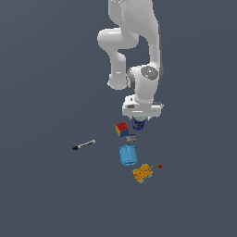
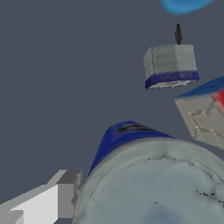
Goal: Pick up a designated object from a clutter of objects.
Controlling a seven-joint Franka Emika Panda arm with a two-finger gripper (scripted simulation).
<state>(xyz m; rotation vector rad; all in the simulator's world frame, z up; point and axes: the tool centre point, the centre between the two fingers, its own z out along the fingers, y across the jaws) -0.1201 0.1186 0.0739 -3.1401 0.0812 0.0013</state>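
Gripper (image 1: 139, 121) sat low over the dark blue can (image 1: 138, 124), which stood just beside the red-blue-yellow cube (image 1: 122, 128). One finger (image 2: 52, 199) lay against the can's side; whether clamped, could not tell.

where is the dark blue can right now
In the exterior view, the small dark blue cylindrical can sits directly under the pincer, just right of the red-blue-yellow cube.

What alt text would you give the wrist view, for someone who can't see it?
The dark blue can with its silver-grey top fills the foreground, one pale gripper finger beside it. Beyond lie a small grey piece, the cube and the sky-blue cup.
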